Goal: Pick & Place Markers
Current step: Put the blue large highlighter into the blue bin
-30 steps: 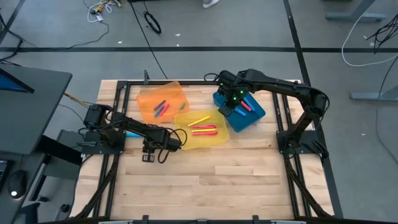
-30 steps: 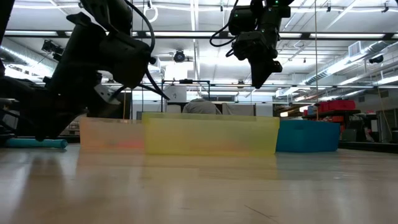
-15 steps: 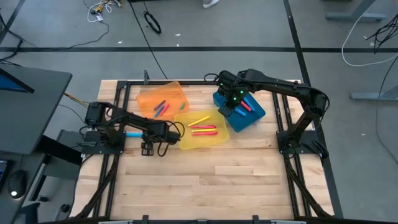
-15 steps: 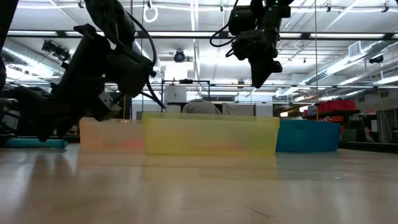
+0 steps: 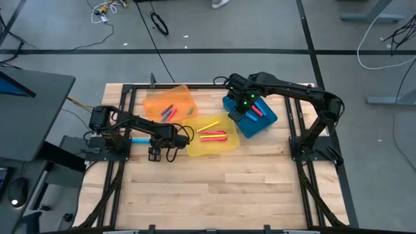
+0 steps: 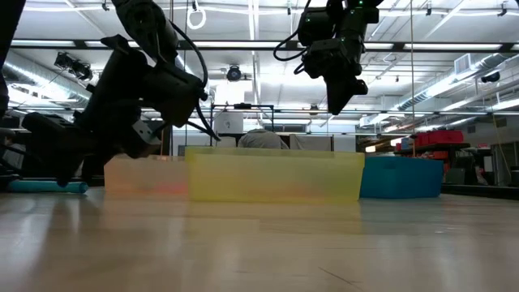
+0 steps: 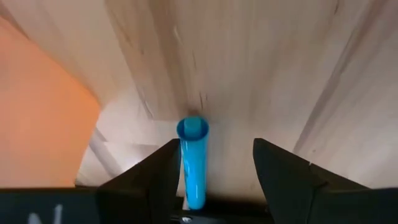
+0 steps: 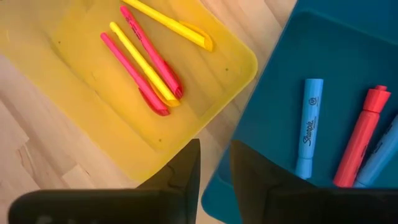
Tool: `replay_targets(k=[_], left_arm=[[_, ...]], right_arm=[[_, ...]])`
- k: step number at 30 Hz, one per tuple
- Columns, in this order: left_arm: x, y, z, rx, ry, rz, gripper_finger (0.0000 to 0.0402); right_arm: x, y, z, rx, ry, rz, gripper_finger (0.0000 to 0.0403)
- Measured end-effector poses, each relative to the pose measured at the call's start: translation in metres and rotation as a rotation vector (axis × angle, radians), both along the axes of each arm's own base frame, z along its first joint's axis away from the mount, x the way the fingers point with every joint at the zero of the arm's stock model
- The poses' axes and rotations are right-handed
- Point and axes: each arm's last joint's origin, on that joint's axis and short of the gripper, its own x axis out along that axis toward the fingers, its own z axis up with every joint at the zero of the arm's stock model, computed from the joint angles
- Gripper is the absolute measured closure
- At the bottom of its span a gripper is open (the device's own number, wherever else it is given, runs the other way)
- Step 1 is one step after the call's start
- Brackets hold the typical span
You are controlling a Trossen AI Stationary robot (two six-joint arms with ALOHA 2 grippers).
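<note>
The left hand, low over the counter beside the orange bin, is spread around a blue marker lying between its fingers, not yet pinched. Farther off, several markers already lie sorted in the orange, yellow and blue bins. The right hand, narrowly parted and empty, hovers above the blue bin, so judging from this, little is left.

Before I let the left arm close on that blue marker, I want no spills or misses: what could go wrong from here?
1. The blue marker lies nearer one finger of the left gripper, whose jaws stand open around it, so closing may push or roll it instead of gripping it.
2. The orange bin sits close beside the gripper; a sideways move could bump it.
3. The right gripper hangs over the gap between the yellow bin and the blue bin; descending could hit a rim.
</note>
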Motion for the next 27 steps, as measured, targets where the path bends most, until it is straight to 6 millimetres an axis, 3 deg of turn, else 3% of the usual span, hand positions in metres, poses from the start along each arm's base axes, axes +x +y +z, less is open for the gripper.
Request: replay_targets(k=[6, 15, 27], left_arm=[[-0.001, 0.000, -0.004, -0.014, -0.014, -0.021, 0.0193], [-0.021, 0.000, -0.020, -0.046, 0.039, 0.016, 0.0193], [-0.021, -0.001, -0.022, -0.081, 0.031, 0.028, 0.0193]], right_arm=[[0.000, 0.000, 0.000, -0.001, -0.002, 0.000, 0.0316], [0.001, -0.001, 0.000, -0.007, -0.015, 0.000, 0.0316], [0.002, -0.001, 0.001, -0.012, -0.026, 0.004, 0.0316]])
